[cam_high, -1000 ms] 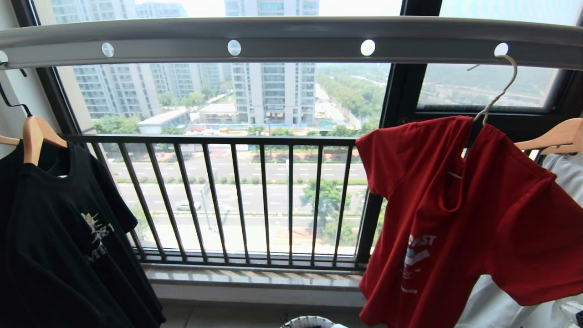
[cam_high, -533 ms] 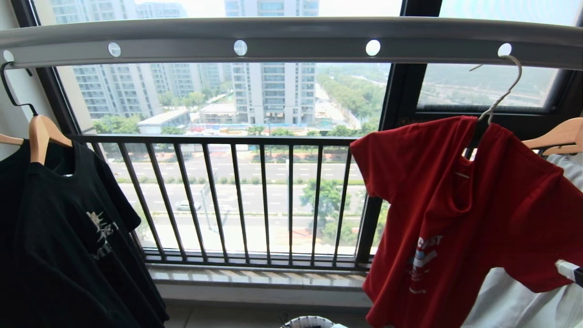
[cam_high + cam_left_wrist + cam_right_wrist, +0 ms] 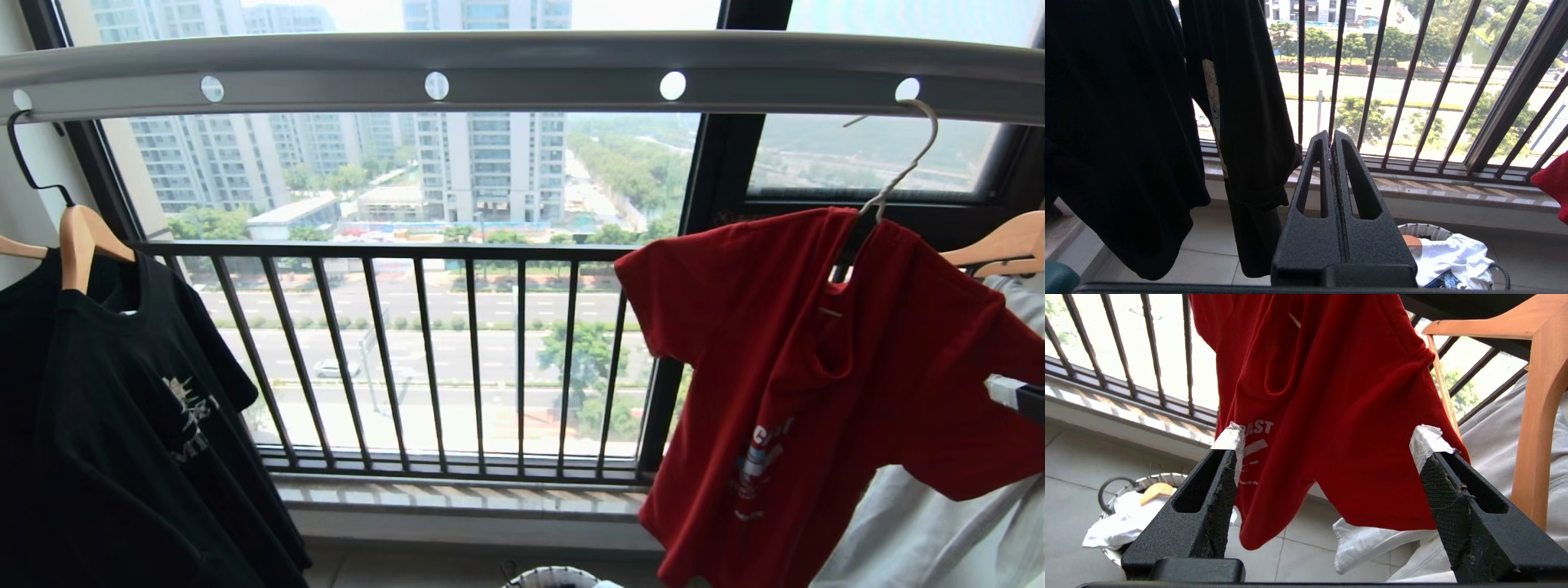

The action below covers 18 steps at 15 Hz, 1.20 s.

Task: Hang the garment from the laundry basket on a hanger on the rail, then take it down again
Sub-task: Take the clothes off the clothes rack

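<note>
The red garment [image 3: 816, 367] hangs on the white wire hanger [image 3: 902, 167]. The hanger's hook sits in the right-hand hole of the grey rail [image 3: 522, 69]. In the right wrist view my right gripper [image 3: 1329, 441] is open just below and in front of the garment [image 3: 1331, 396], holding nothing. One of its taped fingertips [image 3: 1002, 390] shows at the head view's right edge, beside the sleeve. My left gripper [image 3: 1331, 136] is shut and empty, low near the black shirt. The laundry basket [image 3: 1423, 230] stands on the floor under the window, its rim [image 3: 549, 578] just showing.
A black T-shirt [image 3: 122, 425] hangs on a wooden hanger at the rail's left end. Behind the garment on the right, a white shirt [image 3: 939, 539] hangs on another wooden hanger [image 3: 1535, 396]. The dark barred window railing [image 3: 408, 359] runs behind. White cloth [image 3: 1453, 257] lies in the basket.
My right gripper's fingertip has risen along the head view's right edge, up to the sleeve. The garment's body has swung left. The rail and the black shirt have shifted slightly right.
</note>
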Tool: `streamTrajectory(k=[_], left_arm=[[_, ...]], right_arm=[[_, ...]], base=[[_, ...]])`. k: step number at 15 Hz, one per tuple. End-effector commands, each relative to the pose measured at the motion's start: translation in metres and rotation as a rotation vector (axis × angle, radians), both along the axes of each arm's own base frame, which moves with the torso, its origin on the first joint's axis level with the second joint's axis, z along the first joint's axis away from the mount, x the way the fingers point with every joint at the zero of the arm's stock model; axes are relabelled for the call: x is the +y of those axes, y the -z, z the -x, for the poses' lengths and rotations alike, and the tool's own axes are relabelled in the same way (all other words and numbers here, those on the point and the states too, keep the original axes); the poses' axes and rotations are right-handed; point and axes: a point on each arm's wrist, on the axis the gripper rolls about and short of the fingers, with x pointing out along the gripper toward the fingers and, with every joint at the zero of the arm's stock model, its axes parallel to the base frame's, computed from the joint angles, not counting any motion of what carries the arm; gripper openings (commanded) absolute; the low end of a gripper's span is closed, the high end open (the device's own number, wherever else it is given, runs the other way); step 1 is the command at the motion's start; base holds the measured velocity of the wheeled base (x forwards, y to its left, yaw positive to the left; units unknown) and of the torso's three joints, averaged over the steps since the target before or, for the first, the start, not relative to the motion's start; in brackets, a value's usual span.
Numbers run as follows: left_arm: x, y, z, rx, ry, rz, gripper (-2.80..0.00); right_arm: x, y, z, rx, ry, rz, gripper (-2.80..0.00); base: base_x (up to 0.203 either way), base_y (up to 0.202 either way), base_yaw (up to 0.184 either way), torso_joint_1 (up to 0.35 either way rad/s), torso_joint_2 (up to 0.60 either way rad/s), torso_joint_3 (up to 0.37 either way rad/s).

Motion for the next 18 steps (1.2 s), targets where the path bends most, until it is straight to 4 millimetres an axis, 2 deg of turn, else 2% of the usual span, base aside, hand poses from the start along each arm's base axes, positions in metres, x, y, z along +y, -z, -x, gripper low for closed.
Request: streamTrajectory(k=[1, 4, 7, 9, 13, 18], left_arm=[[0.0, 0.0, 0.0, 0.0, -0.001, -0.001, -2.8], [0.0, 0.0, 0.0, 0.0, -0.001, -0.002, -2.8], [0.0, 0.0, 0.0, 0.0, -0.001, -0.002, -2.8], [0.0, 0.0, 0.0, 0.0, -0.001, -0.002, -2.8], [0.0, 0.0, 0.0, 0.0, -0.001, -0.002, -2.8], [0.0, 0.0, 0.0, 0.0, -0.001, -0.004, -2.8]], right_arm=[[-0.007, 0.0, -0.014, 0.027, 0.062, -0.002, 0.0], [-0.008, -0.01, -0.018, -0.027, 0.054, -0.006, 0.0], [-0.006, -0.019, -0.017, -0.062, -0.028, -0.033, 0.0], [-0.005, -0.029, -0.023, -0.078, -0.066, -0.088, 0.0], [-0.001, -0.059, -0.057, -0.101, -0.094, -0.189, 0.0], [0.025, -0.071, -0.098, -0.07, -0.182, -0.245, 0.0]], base=[[0.0, 0.0, 0.0, 0.0, 0.0, 0.0], [0.0, 0.0, 0.0, 0.0, 0.0, 0.0], [0.0, 0.0, 0.0, 0.0, 0.0, 0.0], [0.0, 0.0, 0.0, 0.0, 0.0, 0.0], [0.0, 0.0, 0.0, 0.0, 0.0, 0.0], [0.0, 0.0, 0.0, 0.0, 0.0, 0.0]])
